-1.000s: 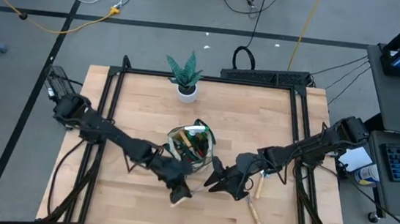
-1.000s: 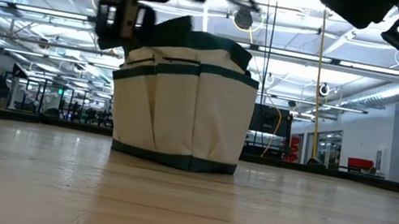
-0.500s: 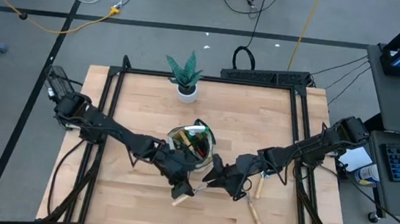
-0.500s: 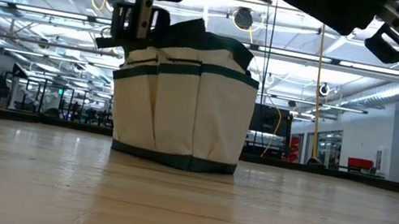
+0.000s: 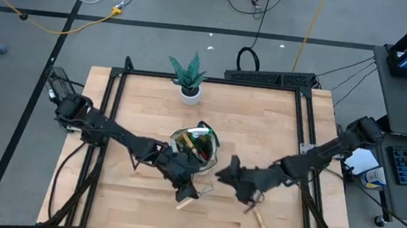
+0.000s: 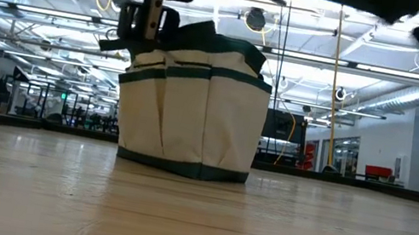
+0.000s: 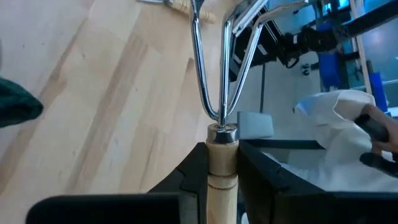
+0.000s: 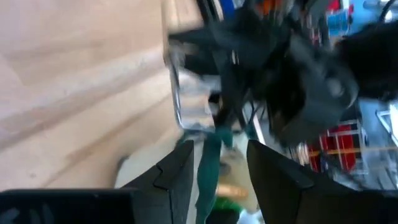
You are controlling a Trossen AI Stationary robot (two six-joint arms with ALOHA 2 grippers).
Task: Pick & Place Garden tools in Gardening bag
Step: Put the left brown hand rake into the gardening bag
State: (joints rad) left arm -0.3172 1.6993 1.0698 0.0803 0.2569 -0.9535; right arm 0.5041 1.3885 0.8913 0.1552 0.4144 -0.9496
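The left gripper (image 5: pixel 185 193) is clamped on the wooden handle of a hand rake (image 7: pixel 219 93), held above the table (image 5: pixel 145 93) just near of the gardening bag (image 5: pixel 195 148). The bag stands at the table's middle. The right gripper (image 5: pixel 229 175) hovers to the bag's right, fingers parted and empty, beside another tool (image 5: pixel 257 217) lying on the wood.

front of surface (image 5: pixel 141 220): bare wood seen along lower frame | centre: gardening bag (image 5: pixel 195 148) flanked closely by left end effector (image 5: pixel 187 195) and right end effector (image 5: pixel 227 175) | upper centre: potted plant (image 5: pixel 189 77) stands well apart | lower right: wooden-handled tool (image 5: pixel 258 219) lies loose
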